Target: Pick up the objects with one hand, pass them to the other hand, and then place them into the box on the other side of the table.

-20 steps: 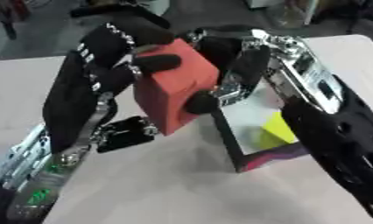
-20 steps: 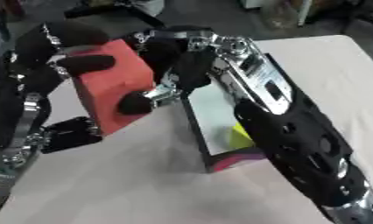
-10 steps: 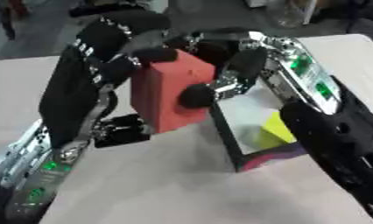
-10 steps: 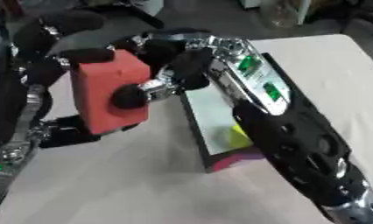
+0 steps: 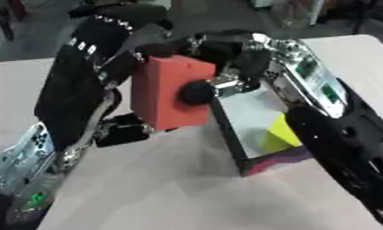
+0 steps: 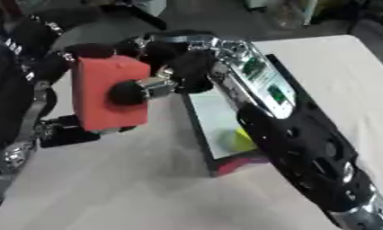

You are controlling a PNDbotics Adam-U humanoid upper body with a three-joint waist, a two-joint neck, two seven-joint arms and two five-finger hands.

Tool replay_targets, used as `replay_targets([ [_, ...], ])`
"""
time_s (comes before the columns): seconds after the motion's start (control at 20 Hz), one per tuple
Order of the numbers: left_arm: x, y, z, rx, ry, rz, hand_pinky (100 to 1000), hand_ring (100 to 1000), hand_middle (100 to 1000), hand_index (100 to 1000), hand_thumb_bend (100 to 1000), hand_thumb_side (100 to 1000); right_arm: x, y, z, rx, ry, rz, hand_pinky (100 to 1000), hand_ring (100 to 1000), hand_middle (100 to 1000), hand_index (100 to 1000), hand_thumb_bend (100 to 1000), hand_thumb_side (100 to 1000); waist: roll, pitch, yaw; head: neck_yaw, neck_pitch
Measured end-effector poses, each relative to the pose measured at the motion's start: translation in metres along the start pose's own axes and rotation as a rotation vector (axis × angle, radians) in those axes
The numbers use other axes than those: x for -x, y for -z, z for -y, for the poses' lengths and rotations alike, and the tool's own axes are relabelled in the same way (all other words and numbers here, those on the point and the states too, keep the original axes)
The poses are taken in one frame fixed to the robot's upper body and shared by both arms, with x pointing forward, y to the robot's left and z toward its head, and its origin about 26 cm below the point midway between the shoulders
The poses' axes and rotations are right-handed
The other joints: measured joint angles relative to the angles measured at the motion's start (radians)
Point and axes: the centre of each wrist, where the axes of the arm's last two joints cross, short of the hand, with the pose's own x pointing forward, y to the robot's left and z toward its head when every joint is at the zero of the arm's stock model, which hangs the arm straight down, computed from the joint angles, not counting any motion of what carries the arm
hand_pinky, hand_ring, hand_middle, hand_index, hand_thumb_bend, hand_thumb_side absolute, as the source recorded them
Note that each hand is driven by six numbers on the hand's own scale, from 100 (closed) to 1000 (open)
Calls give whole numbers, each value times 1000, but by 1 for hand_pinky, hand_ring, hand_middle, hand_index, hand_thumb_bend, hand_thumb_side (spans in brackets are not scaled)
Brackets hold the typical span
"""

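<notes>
A red block (image 5: 159, 96) is held upright above the table, just left of the box. My left hand (image 5: 73, 90) is behind it on its left side, fingers curled over its top and thumb under its lower edge. My right hand (image 5: 234, 63) reaches in from the right, its thumb tip (image 5: 196, 92) pressed on the block's front face and its fingers curled at the block's top right corner. The open box (image 5: 261, 164) stands below my right forearm with a yellow object (image 5: 281, 132) inside. The far sides of the block are hidden.
The pale table (image 5: 171, 188) stretches in front of the box and to the left. My right forearm (image 6: 305, 148) covers the box's right side. Dark clutter lies beyond the table's far edge.
The red block has turned from tilted to upright between both hands. My right thumb has stayed pressed on the same face of the block.
</notes>
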Motion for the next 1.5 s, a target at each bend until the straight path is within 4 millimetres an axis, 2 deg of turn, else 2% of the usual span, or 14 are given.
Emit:
replay_targets([
  [0.4,5,-8,1,18,27,-72,790,811,786,905,1000,188,-2,-2,0,6,-1,9,985,947,145,479,414,188,0,0,1,-10,0],
  [0.55,13,-23,5,69,51,-127,792,809,784,910,1000,227,-10,-4,-2,-2,-19,38,985,943,130,475,414,192,0,0,-1,-14,0],
  [0.8,23,-33,3,90,81,-211,801,810,782,930,1000,285,-14,-7,-2,-2,-27,53,984,941,124,475,415,197,0,0,-2,-21,0],
  [1.2,37,-45,-8,110,108,-293,800,807,778,922,1000,281,-15,-14,1,20,-28,58,984,941,126,479,414,192,0,0,-5,-33,0],
  [1.5,53,-62,-25,122,145,-358,800,804,775,897,1000,277,-14,-35,9,72,-33,49,982,939,132,492,414,193,0,0,-6,-41,2],
])
